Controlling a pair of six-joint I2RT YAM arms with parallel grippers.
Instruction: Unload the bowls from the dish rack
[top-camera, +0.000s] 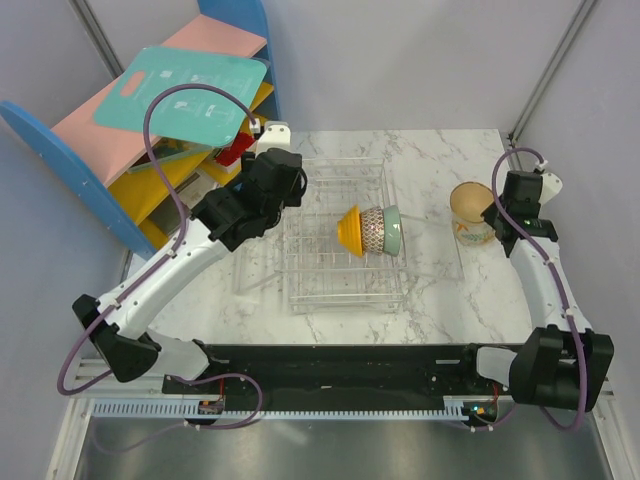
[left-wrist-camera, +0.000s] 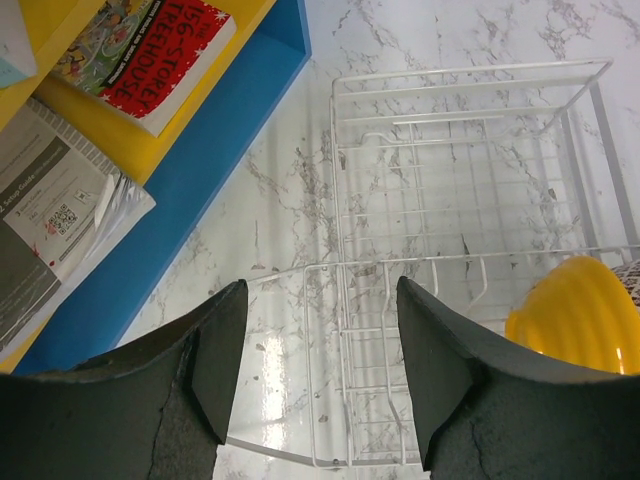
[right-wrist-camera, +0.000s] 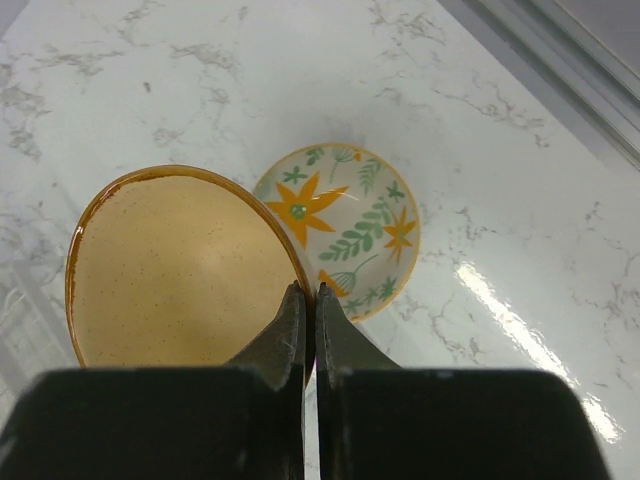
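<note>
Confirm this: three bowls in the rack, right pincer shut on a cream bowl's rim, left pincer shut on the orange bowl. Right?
Wrong on the left pincer: it stands open and empty, the orange bowl apart from it in the dish rack, as the left wrist view shows. The rest holds.

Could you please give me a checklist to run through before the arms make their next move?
1. Is the left gripper open: ok, jaws wide apart.
2. Is it empty: ok, only dish rack wire shows in the gap.
3. Rack unloaded: not ok; the orange bowl, mesh-patterned bowl and mint bowl lie on their sides in it.
4. Grip of the right gripper: ok, shut on the cream bowl at its rim.
5. Cream bowl resting on the marble table: no, it is held above it.
6. The floral bowl out of the rack: ok, on the table beside the cream bowl.
</note>
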